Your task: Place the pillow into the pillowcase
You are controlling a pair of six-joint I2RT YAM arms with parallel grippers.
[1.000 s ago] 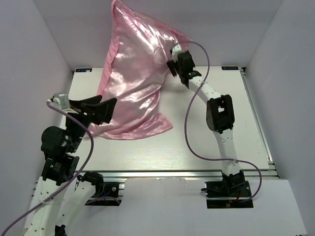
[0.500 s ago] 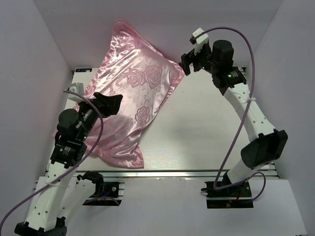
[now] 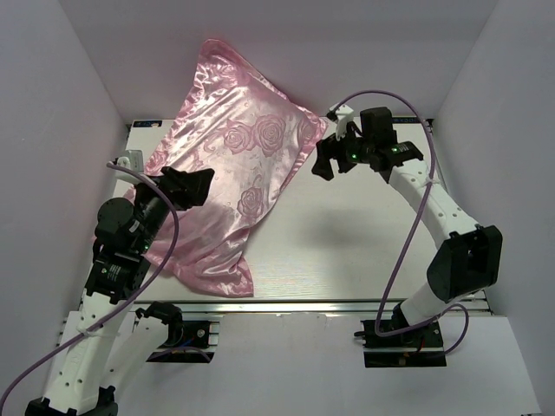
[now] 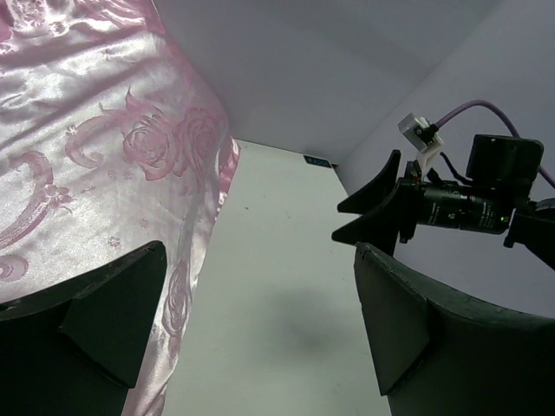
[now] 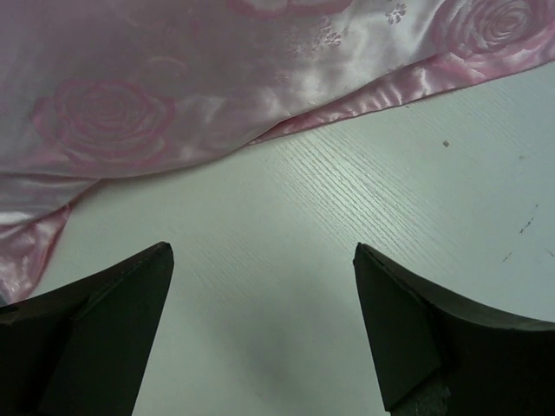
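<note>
The pillowcase (image 3: pixel 234 147) is shiny pink satin with its rose pattern facing up. It lies slantwise over the left half of the table (image 3: pixel 364 234), its far corner leaning on the back wall. No white pillow shows in any view. My left gripper (image 3: pixel 192 184) hovers open over the pillowcase's left part, and in the left wrist view the left gripper (image 4: pixel 260 251) has nothing between its fingers, with the pillowcase (image 4: pixel 104 156) to its left. My right gripper (image 3: pixel 324 161) is open just right of the pillowcase's right corner. From the right wrist, the right gripper (image 5: pixel 260 248) is over bare table, short of the pillowcase's hem (image 5: pixel 347 100).
White walls close in the table on the left, back and right. An aluminium rail (image 3: pixel 329 305) runs along the near edge. A purple cable (image 3: pixel 395 260) loops beside the right arm. The right gripper's fingers (image 4: pixel 373 208) appear across the table in the left wrist view.
The pillowcase, held up high against the back wall a second ago, has dropped and now lies rose side up. The right gripper has risen beside its right corner. The left gripper has shifted slightly.
</note>
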